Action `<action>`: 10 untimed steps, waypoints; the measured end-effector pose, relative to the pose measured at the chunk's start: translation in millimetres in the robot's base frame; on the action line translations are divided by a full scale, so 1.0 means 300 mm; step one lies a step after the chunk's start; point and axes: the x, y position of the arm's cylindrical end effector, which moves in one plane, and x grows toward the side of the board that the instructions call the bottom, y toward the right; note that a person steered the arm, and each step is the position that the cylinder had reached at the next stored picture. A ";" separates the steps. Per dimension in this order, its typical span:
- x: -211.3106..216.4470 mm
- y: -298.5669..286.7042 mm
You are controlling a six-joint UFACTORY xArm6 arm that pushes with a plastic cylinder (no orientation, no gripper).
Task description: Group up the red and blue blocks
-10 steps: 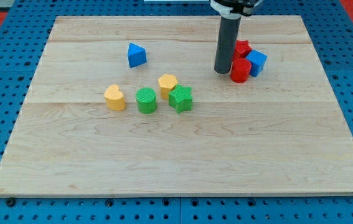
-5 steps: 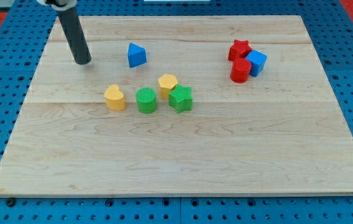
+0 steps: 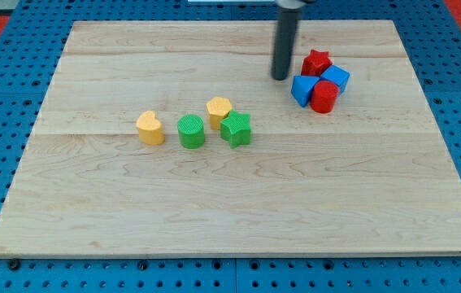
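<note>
On the wooden board (image 3: 238, 203), four blocks sit bunched at the view's upper right: a red star (image 3: 316, 62), a blue cube (image 3: 336, 78), a blue triangle (image 3: 302, 89) and a red cylinder (image 3: 324, 96). They touch or nearly touch one another. My tip (image 3: 280, 78) rests on the board just left of the blue triangle and the red star, a small gap away from them.
Left of centre stand a yellow heart (image 3: 150, 128), a green cylinder (image 3: 190, 131), a yellow hexagon (image 3: 219, 110) and a green star (image 3: 236, 129), close together. Blue pegboard surrounds the board.
The blue triangle moved from the upper left to the red and blue cluster at the right. My tip moved from the far left to beside the cluster. The red cylinder shifted slightly right.
</note>
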 end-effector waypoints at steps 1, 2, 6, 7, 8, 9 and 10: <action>-0.025 -0.127; -0.245 -0.074; -0.155 0.206; -0.294 0.274; -0.231 0.324; -0.174 0.254; -0.086 0.208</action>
